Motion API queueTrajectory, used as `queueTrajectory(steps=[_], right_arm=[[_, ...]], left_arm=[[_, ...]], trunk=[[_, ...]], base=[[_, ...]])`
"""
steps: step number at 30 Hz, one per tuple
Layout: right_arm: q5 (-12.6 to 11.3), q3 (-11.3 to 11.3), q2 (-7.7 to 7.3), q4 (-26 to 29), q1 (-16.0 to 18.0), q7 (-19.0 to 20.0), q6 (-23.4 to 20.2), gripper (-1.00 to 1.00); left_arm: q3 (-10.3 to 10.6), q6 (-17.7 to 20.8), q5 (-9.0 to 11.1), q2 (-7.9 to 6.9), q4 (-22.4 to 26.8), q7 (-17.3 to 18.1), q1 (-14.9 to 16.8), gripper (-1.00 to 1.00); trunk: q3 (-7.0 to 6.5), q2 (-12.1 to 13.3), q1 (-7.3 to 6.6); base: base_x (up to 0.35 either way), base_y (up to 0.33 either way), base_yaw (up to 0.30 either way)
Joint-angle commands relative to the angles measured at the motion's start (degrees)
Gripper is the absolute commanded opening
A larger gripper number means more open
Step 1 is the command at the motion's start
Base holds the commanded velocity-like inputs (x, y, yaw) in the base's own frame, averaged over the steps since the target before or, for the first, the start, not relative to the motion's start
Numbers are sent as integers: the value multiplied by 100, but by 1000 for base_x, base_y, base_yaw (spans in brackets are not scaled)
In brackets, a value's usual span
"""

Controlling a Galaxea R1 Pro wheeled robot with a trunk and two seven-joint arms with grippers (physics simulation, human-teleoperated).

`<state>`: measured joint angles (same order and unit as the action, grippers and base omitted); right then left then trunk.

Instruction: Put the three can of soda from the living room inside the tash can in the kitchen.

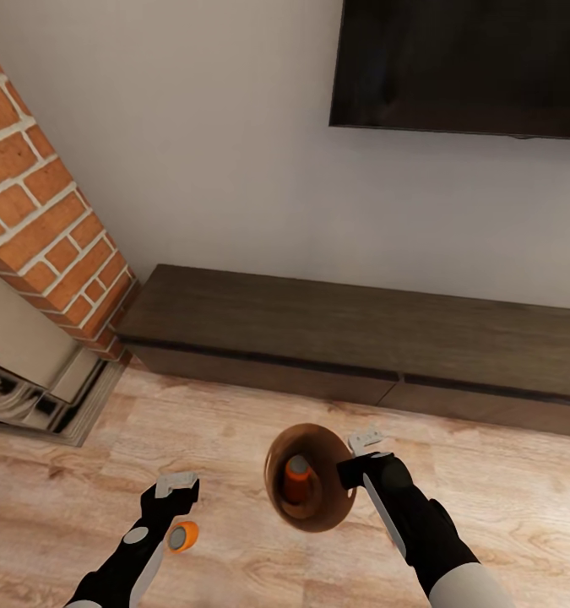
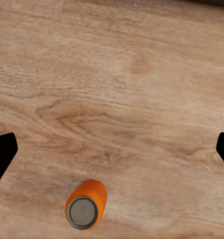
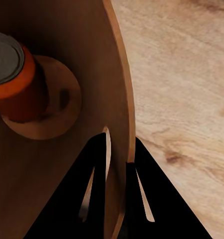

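Note:
My right gripper (image 1: pixel 358 463) is shut on the rim of the brown copper-toned trash can (image 1: pixel 328 505), one finger inside the wall and one outside (image 3: pixel 142 189). An orange soda can (image 1: pixel 298 481) stands on the bin's dark bottom (image 3: pixel 12 74). A second orange soda can (image 1: pixel 182 536) stands upright on the wood floor, grey top up (image 2: pixel 85 205). My left gripper (image 1: pixel 176 495) hangs open just above and beyond that can, its fingers spread wide and touching nothing. The blue can is out of view.
A long dark low cabinet (image 1: pixel 352 338) runs along the wall ahead, with the black television (image 1: pixel 462 63) above it. The red brick chimney (image 1: pixel 48 211) and its metal hearth (image 1: pixel 40 388) stand at the left. Light wood planks (image 1: pixel 504 473) surround both arms.

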<state>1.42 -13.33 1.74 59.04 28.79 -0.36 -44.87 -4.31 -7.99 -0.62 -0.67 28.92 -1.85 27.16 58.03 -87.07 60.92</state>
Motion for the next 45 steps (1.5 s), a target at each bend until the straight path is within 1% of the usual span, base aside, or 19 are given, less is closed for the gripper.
queueTrajectory(steps=[1,8,13,15,27,30,33,36,45], right_arm=[[-107,6,1,2,3,80,4,-100],[-107,6,1,48,4,88,-2,-100],[-107,7,0,374,-3,96,-51,-100],[-107,6,0,408,-4,97,-57,-100],[-107,6,1,474,-5,98,-66,-100],[-107,6,1,476,-5,98,-66,-100],[-107,6,1,476,-5,98,-66,-100],[-107,6,1,477,-5,98,-66,-100],[-107,6,1,477,-5,98,-66,-100]], left_arm=[[0,0,0,1,0,2,0,100],[-3,-1,0,-3,-8,8,0,100],[-8,-1,-3,-3,-9,9,0,100],[-8,-1,-5,-5,-9,9,0,100],[-27,-1,0,-149,-9,7,0,100],[-79,-4,-2,-159,-9,8,0,100],[-197,-7,-6,-166,-9,31,0,100],[-276,-9,-7,-168,-9,138,0,100],[-322,-9,-4,-170,-9,282,0,100]], trunk=[[18,-42,22],[144,-322,176],[234,-523,286],[270,-603,330],[485,-1084,593],[539,-1205,659],[593,-1325,725],[647,-1445,791],[808,-1806,989]], base=[[0,0,0],[0,0,0],[0,0,0],[0,0,0],[0,0,0],[0,0,0],[0,0,0],[0,0,0],[0,0,0]])
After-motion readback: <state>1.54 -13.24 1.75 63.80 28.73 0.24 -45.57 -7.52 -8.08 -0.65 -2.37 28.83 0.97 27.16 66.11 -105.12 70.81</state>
